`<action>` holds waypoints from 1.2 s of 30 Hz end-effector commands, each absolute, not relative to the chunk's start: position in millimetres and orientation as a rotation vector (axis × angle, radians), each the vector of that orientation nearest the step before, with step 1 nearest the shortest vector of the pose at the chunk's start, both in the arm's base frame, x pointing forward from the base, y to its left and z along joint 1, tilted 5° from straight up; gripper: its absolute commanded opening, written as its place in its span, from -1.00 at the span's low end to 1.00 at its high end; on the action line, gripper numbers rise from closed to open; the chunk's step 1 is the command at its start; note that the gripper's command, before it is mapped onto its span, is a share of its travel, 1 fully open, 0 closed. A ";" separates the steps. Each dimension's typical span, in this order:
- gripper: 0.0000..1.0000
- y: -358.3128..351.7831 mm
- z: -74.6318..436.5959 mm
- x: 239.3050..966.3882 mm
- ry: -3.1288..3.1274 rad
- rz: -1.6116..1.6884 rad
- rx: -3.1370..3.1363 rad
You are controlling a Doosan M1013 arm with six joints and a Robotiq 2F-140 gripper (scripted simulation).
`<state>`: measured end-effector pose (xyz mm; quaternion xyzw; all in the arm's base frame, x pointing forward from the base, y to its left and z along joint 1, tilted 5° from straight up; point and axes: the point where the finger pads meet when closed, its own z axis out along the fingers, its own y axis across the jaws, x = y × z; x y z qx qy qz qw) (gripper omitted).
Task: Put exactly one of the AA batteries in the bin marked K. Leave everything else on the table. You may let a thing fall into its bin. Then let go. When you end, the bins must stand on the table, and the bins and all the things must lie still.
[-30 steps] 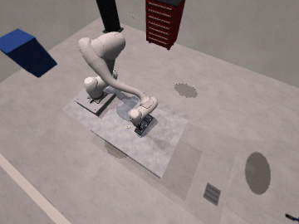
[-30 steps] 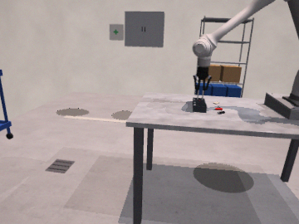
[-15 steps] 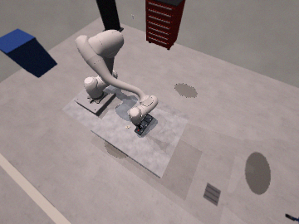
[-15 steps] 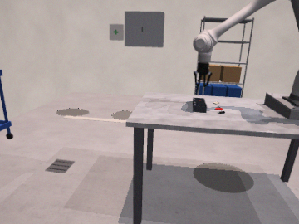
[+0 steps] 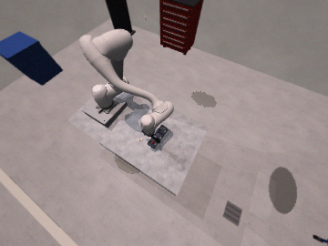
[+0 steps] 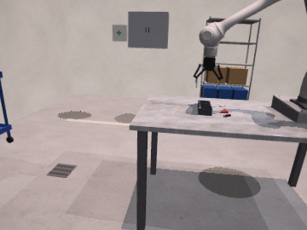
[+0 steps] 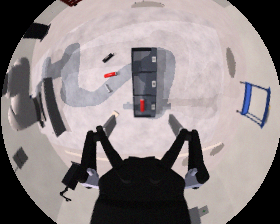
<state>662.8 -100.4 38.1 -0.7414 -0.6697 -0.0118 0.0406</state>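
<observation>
The tool [image 6: 207, 75], a black two-fingered gripper at the end of the white jointed arm [image 6: 251, 9], hangs well above the tabletop [image 6: 179, 121] with its fingers spread wide apart and nothing between them. Directly below it, in the wrist view, sits a dark grey oblong bin set [image 7: 145, 82] divided into three compartments in a row. The compartment nearest the tool holds a small red cylinder [image 7: 141, 103], which looks like one of the AA batteries; the other two compartments show no contents that can be made out. The letter marks on the bins are too small to read, so which compartment is K cannot be told. On the grey mottled tabletop beside the bin set lies a second small red cylinder [image 7: 110, 73], and a little farther off a small dark stick-like object [image 7: 108, 56]; both lie apart from the bin set. In the exterior view the bin set [image 6: 205, 107] stands upright on the tabletop, with the red piece [image 6: 223, 112] just beside it.
</observation>
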 end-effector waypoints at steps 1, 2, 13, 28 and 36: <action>1.00 -100.8 42.9 662.9 -2.051 -0.036 -2.271; 1.00 -101.1 46.9 663.1 -2.051 -0.036 -2.271; 1.00 -104.4 90.8 664.7 -2.051 -0.036 -2.271; 1.00 -106.4 116.3 665.6 -2.051 -0.036 -2.271; 1.00 -106.4 116.3 665.6 -2.051 -0.036 -2.271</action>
